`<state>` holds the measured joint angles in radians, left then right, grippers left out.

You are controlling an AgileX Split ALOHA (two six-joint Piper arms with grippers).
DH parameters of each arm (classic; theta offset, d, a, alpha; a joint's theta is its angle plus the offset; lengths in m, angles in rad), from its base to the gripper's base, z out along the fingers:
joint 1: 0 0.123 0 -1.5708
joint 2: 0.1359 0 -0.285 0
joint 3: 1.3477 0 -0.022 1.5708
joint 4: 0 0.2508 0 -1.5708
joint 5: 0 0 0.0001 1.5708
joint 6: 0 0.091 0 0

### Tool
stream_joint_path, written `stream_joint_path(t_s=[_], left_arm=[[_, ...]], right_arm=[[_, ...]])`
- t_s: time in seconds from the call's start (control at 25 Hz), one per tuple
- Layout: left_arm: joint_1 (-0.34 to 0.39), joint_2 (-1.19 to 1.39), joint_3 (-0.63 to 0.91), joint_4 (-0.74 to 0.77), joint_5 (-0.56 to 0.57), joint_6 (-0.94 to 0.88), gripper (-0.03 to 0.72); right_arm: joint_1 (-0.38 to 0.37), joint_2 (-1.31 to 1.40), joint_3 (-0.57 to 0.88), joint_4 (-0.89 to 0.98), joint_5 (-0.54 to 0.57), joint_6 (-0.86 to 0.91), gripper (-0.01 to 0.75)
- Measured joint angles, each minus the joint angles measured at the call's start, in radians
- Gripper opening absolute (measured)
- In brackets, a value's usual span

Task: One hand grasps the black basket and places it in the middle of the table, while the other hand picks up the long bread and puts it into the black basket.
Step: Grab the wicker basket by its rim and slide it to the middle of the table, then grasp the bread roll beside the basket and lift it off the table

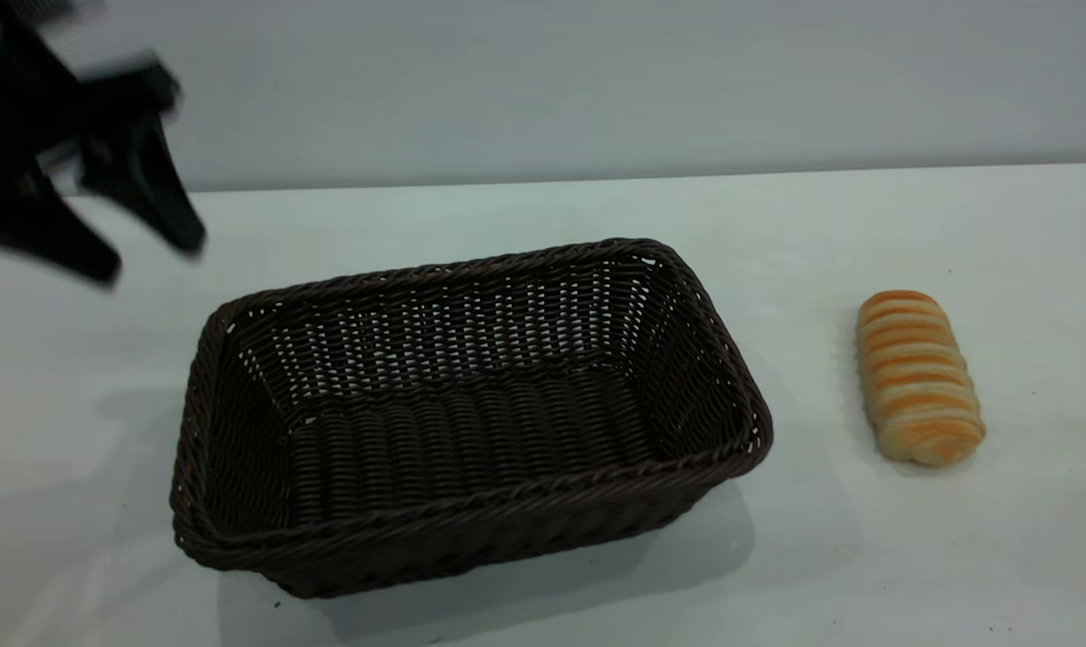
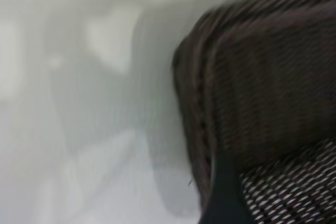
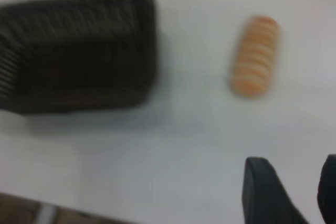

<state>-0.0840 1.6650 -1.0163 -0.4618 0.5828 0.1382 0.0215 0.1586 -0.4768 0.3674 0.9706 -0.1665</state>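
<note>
Black basket (image 1: 471, 539) sits empty; long bread (image 1: 918, 376) lies beside it.

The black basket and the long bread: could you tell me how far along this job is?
Early. The black basket sits empty near the table's middle, ungripped. The left claw hangs open above the table beyond its left end. The long bread lies untouched beside it; the right claw is open, holding nothing. Loading remains.

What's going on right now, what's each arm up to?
Left tool open, in the air above the table, off the black basket. Right tool open, short of the long bread. Basket empty. Nothing in the way.
</note>
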Motion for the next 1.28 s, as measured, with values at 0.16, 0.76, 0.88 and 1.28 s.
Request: stream_joint_path(t_s=[0.16,0.76,0.88,1.28], left_arm=[[0.0,-0.203,0.001,-0.026,-0.023,0.024,0.585],[0.0,-0.958,0.002,-0.312,0.004,0.352,0.585],[0.0,-1.048,0.002,-0.315,0.069,0.352,0.585],[0.0,-1.329,0.002,-0.355,0.214,0.347,0.585]], right_arm=[[0.0,0.222,0.044,0.208,-0.183,-0.204,0.239],[0.0,1.457,-0.16,0.933,-0.53,-1.082,0.355],[0.0,1.616,-0.255,0.941,-0.522,-1.101,0.437],[0.0,1.732,-0.369,0.937,-0.696,-1.182,0.489]])
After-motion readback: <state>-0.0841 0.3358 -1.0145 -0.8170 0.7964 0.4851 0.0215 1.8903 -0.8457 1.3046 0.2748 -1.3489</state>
